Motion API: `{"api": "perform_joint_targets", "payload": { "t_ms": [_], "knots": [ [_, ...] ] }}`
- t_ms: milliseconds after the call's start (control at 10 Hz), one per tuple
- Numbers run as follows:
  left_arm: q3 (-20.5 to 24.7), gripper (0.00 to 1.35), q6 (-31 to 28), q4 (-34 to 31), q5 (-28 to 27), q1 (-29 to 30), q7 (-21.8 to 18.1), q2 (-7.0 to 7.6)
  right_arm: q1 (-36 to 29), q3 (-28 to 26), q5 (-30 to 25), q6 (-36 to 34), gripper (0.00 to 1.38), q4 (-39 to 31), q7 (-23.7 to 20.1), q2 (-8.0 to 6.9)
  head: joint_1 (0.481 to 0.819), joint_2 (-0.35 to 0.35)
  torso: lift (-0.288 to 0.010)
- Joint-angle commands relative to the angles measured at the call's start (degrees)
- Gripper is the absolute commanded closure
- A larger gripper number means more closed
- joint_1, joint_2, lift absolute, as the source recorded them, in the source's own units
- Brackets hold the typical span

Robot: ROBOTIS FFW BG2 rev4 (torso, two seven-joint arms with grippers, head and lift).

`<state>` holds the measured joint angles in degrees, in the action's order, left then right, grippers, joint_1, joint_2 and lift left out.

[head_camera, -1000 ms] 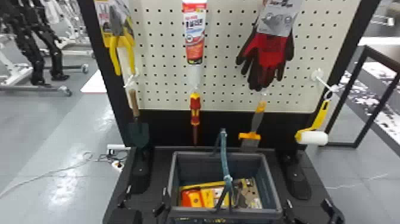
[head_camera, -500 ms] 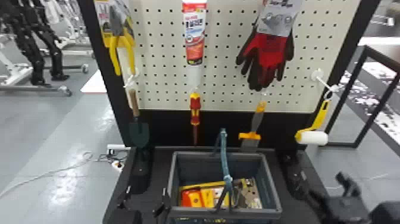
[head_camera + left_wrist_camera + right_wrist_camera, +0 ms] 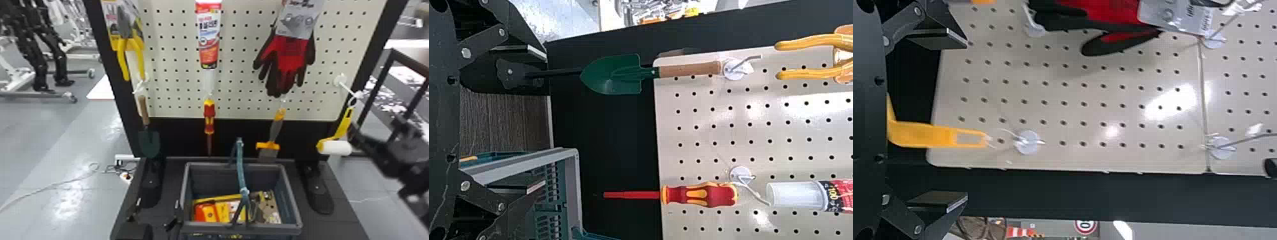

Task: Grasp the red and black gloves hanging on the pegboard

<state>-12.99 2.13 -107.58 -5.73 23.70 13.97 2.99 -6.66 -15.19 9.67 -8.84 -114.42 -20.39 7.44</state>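
The red and black gloves (image 3: 285, 62) hung near the top right corner of the pegboard (image 3: 242, 79). The right gripper (image 3: 948, 120) was lower down, near the pegboard's right edge, spread wide apart. The left gripper (image 3: 524, 132) was spread apart too.

Just beside my right tool (image 3: 948, 120) I see a yellow paint roller (image 3: 335, 146); farther from it hang a scraper (image 3: 271, 140), red screwdriver (image 3: 209, 119), sealant tube (image 3: 208, 38), green trowel (image 3: 148, 140) and yellow pliers (image 3: 129, 41). Below them sits a grey crate (image 3: 292, 207).
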Motion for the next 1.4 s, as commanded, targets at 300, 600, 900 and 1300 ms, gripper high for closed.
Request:
{"api": "perform_joint_targets", "payload": {
  "t_ms": [300, 600, 900, 1300],
  "knots": [
    [-1.0, 0.39, -1.2, 0.1, 0.0, -1.6, 0.0, 0.79, 18.4, -2.9, -2.4, -18.3, 0.21, -1.1, -11.3, 6.88, 0.549, 0.0, -0.1],
    [-1.0, 0.39, -1.2, 0.1, 0.2, -1.6, 0.0, 0.88, 26.6, -0.3, 11.3, -29.9, 0.21, 0.0, -11.2, 14.18, 0.549, 0.0, -0.1],
    [-1.2, 0.39, -1.2, 0.4, 0.3, -2.5, 0.0, 1.14, 35.7, 8.3, 26.4, -34.7, 0.22, 8.0, -12.9, 19.19, 0.549, 0.0, -0.1],
    [-2.0, 0.39, -1.3, 1.1, 0.5, -3.7, 0.0, 1.32, 44.6, 14.8, 28.1, -37.4, 0.22, 13.0, -18.5, 17.6, 0.549, 0.0, -0.1]
  ]
}}
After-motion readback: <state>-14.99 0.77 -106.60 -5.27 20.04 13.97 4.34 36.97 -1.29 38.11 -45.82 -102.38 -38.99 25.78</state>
